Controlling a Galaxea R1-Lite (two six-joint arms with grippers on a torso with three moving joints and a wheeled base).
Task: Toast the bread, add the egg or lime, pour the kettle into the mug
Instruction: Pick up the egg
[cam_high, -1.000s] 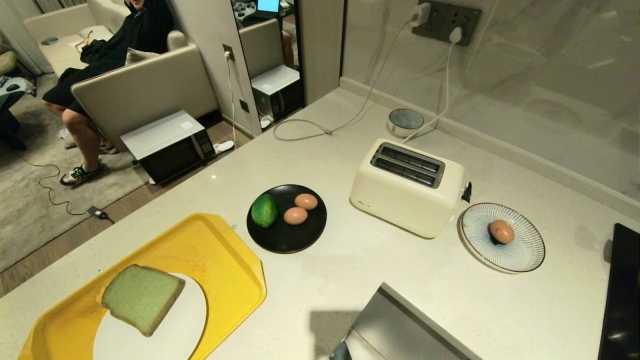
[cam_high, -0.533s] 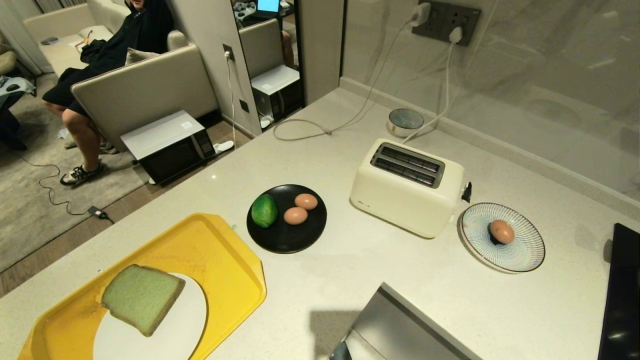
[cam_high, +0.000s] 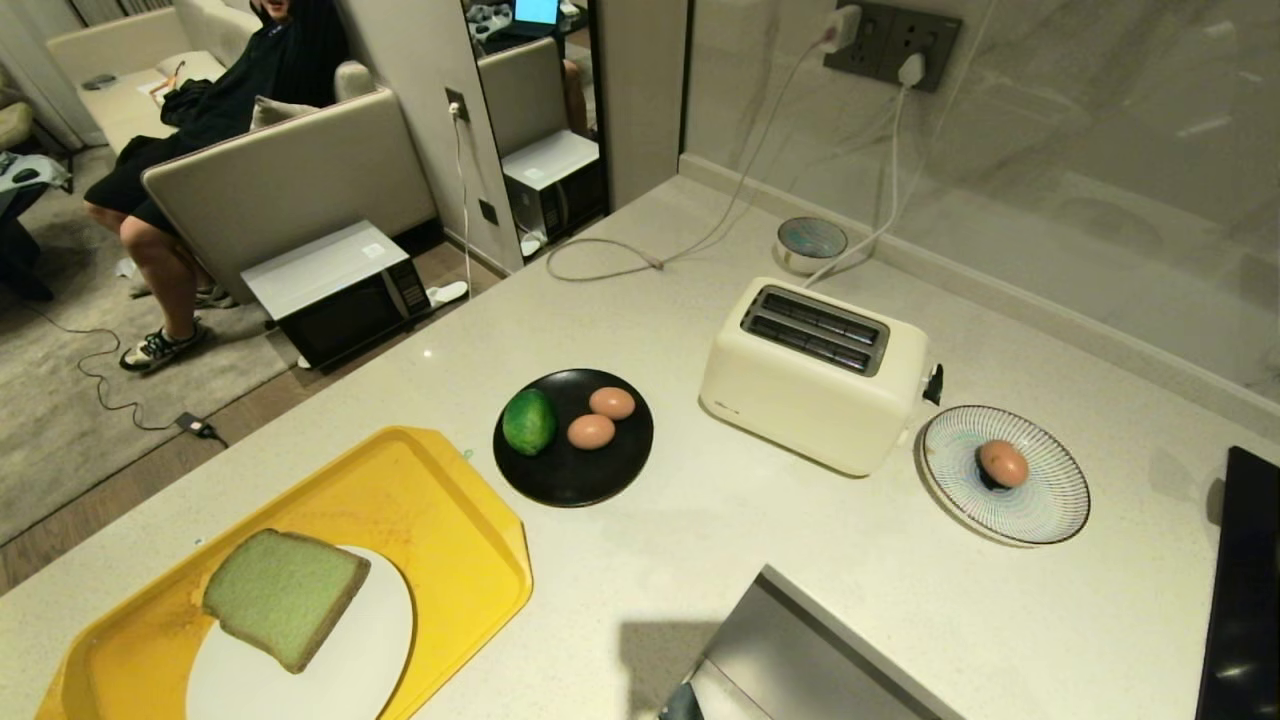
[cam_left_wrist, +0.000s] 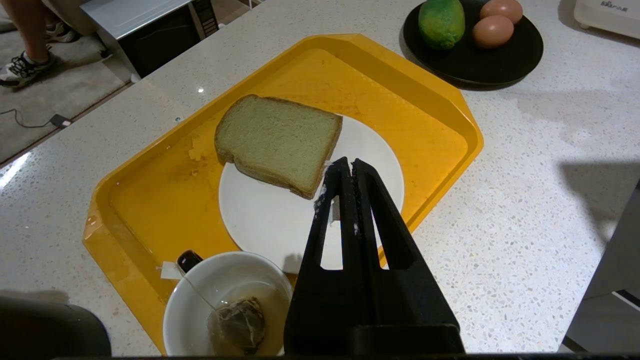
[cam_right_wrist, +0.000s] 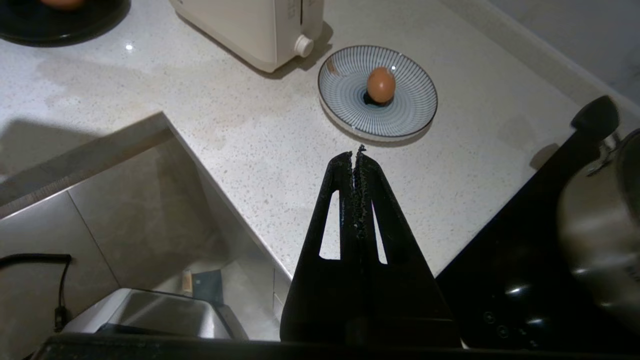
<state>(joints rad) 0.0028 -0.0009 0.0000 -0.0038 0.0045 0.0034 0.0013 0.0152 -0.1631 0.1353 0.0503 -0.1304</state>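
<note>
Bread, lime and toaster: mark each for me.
bread (cam_high: 283, 595), head view, middle of the top face.
lime (cam_high: 528, 421), head view, middle of the peel.
toaster (cam_high: 800, 400), head view, front side wall.

1. Toaster (cam_left_wrist: 607, 15): a small dark printed mark sits on its cream side wall, seen at the picture's edge in the left wrist view. It appears to be a brand logo; the characters cannot be made out.
2. Same toaster in the head view (cam_high: 815, 375): a faint mark low on the front face, unreadable.
3. No other text, number or sign is legible.
</note>
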